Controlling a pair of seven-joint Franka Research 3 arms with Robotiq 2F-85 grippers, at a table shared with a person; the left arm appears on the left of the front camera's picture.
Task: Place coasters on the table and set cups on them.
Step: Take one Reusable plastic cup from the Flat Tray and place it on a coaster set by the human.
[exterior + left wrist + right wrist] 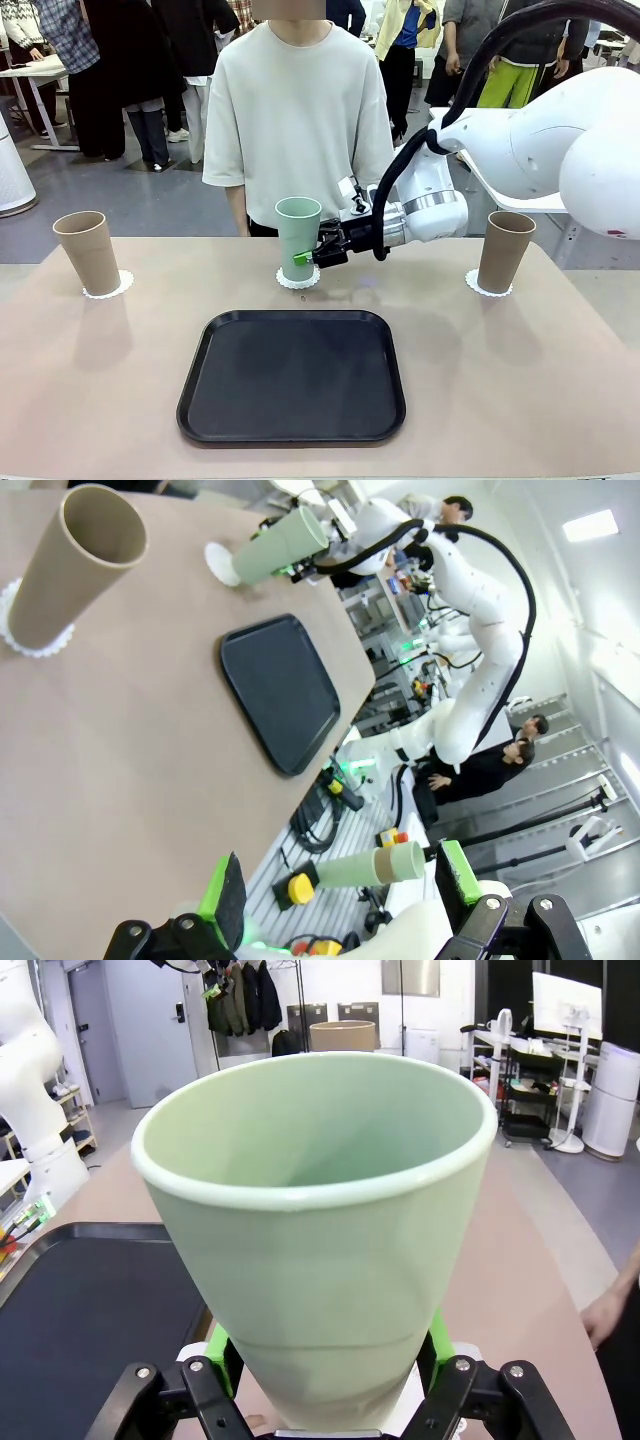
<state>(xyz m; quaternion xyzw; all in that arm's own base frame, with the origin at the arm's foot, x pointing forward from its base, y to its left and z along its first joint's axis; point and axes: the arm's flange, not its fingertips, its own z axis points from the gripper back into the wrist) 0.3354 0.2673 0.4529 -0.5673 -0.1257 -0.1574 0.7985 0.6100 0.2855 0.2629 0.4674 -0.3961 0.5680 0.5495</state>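
Three cups stand on coasters on the counter (80, 380); the right tool (312, 256) is clamped low on the mint green cup (298, 235). Left wrist view: the left tool (340, 890) is apart, empty. Right wrist view: releasing carelessly could tip this cup.

A tan cup (75, 565) stands on a lacy coaster (30, 640) near the table (130, 780) edge; a black tray (278, 692) lies mid-tabletop; the mint cup (280, 546) sits beyond.
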